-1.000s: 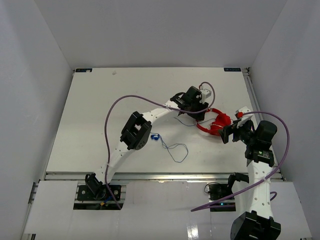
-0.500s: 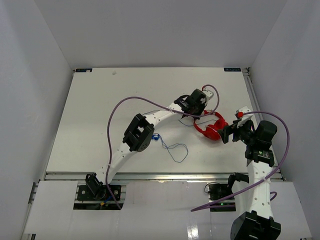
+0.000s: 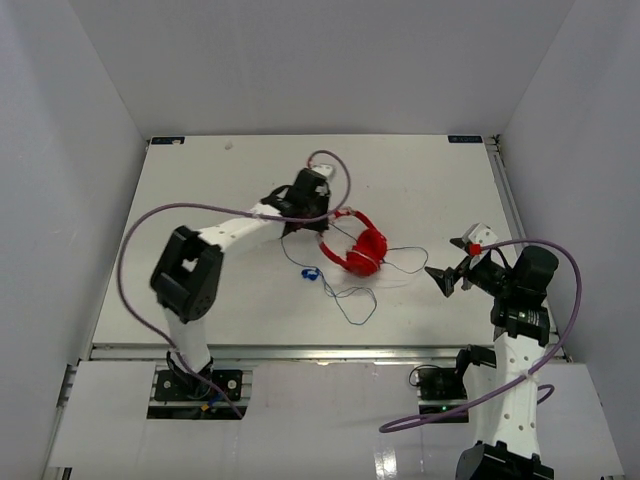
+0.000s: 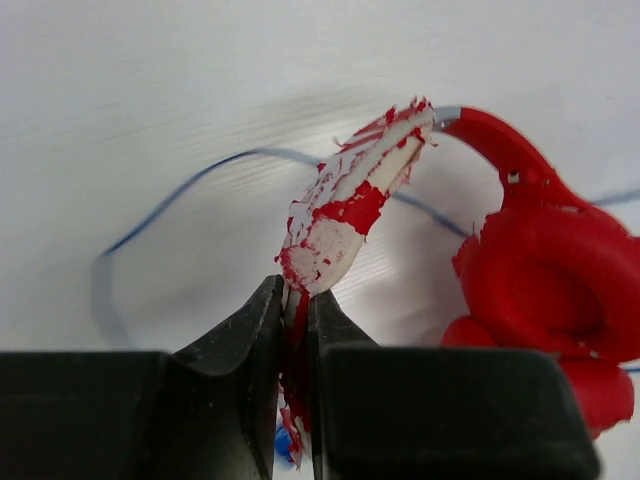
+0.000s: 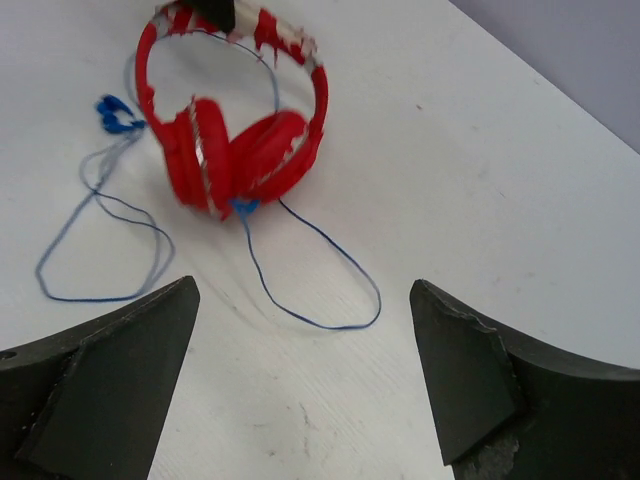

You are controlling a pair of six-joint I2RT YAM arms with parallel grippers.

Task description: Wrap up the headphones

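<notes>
The red headphones (image 3: pixel 357 246) hang above mid-table with the two earcups folded together. My left gripper (image 3: pixel 325 216) is shut on the worn, flaking headband (image 4: pixel 350 200) near its middle; the earcups (image 4: pixel 540 290) hang to the right of the jaws. The thin blue-grey cable (image 3: pixel 352 300) trails in loose loops in front of the headphones and ends in the blue plug (image 3: pixel 310 272). One more cable loop (image 5: pixel 320 290) reaches towards my right gripper (image 3: pixel 446 276), which is open, empty and apart from the headphones (image 5: pixel 235 140). The plug (image 5: pixel 115 112) shows at the left of that view.
The white table (image 3: pixel 200 200) is walled on three sides by grey panels. A metal rail (image 3: pixel 505 200) runs along the right edge. Thick purple robot cables (image 3: pixel 150 225) arc over both arms. The arm bases stand at the near edge.
My left gripper has carried the headphones leftward towards the table's middle. My right gripper has stayed open. The cable has spread out.
</notes>
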